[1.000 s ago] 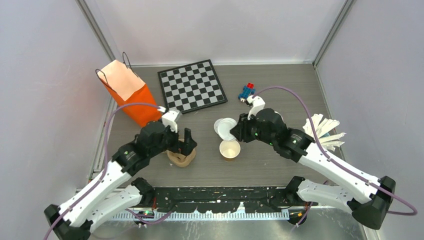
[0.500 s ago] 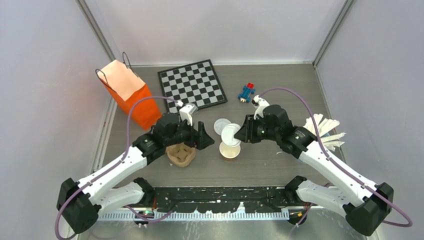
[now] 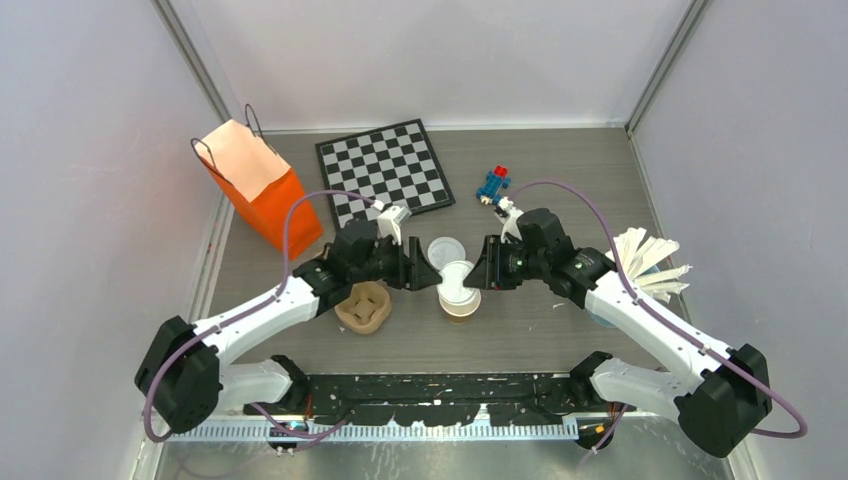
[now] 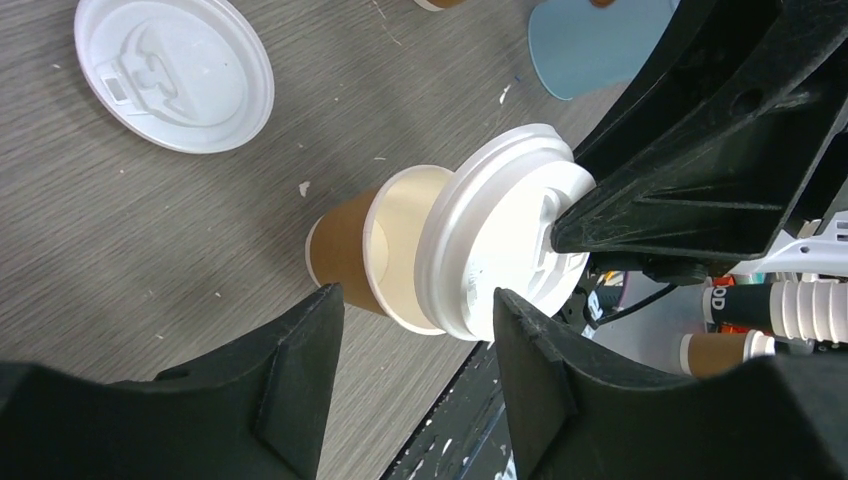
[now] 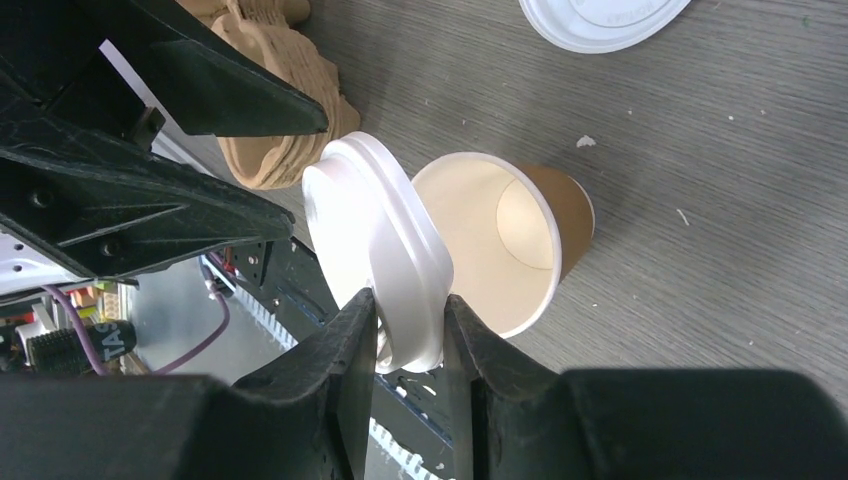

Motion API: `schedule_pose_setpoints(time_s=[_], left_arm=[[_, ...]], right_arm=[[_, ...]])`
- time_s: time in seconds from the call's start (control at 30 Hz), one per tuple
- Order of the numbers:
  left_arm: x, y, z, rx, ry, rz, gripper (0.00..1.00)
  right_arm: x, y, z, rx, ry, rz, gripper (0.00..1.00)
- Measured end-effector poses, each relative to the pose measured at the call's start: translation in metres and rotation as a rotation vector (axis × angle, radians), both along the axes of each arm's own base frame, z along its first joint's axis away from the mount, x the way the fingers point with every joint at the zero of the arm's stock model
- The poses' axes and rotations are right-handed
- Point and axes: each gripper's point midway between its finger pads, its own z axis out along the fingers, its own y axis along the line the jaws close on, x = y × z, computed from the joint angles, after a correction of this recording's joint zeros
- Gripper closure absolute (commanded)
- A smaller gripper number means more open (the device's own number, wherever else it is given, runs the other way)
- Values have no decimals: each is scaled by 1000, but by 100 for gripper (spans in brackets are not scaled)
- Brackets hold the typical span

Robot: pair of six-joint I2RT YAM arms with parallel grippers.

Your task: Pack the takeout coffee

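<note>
The paper cup (image 3: 462,306) stands upright on the surface (image 3: 560,180), right between the two pincers. Its top is open and it looks empty inside. A white lid (image 3: 456,280) hangs tilted over the open top and covers part of it. I cannot tell if the lid touches the rim.

The right pincer (image 3: 481,276) pinches this lid by its edge, one finger on each face, and the cup sits just under and in front of its tips.

The left pincer (image 3: 422,274) is spread apart. In the left wrist view the cup (image 4: 340,250) and the lid (image 4: 505,235) show in the gap between its two fingers (image 4: 300,380), and the fingers do not seem to press on them.

A second lid (image 3: 445,250) lies flat on the surface, just past the tips of both pincers on the far side.

A tan pulp tray (image 3: 362,308) sits close beside the left pincer, on the side nearer the arm bases.

Farther back from the left pincer lies a chessboard (image 3: 385,172). An orange paper bag (image 3: 262,185) stands well off to that pincer's left.

A small blue toy (image 3: 492,184) lies behind the right pincer, toward the far wall. A heap of white packets (image 3: 650,262) lies well off to that pincer's right, behind its arm.
</note>
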Motion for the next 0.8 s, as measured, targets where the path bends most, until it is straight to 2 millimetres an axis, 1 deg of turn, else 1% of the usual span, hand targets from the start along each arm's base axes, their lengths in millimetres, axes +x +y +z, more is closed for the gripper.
schedule_pose_setpoints(time_s=[0.2, 0.53, 0.8], left_arm=[[3, -7, -6, -10, 15, -15, 46], [3, -11, -14, -13, 45, -24, 54], [1, -12, -31, 13, 83, -32, 57]], right_arm=[[1, -2, -7, -4, 22, -6, 66], [-2, -6, -32, -26, 98, -19, 65], [3, -6, -37, -24, 112, -28, 65]])
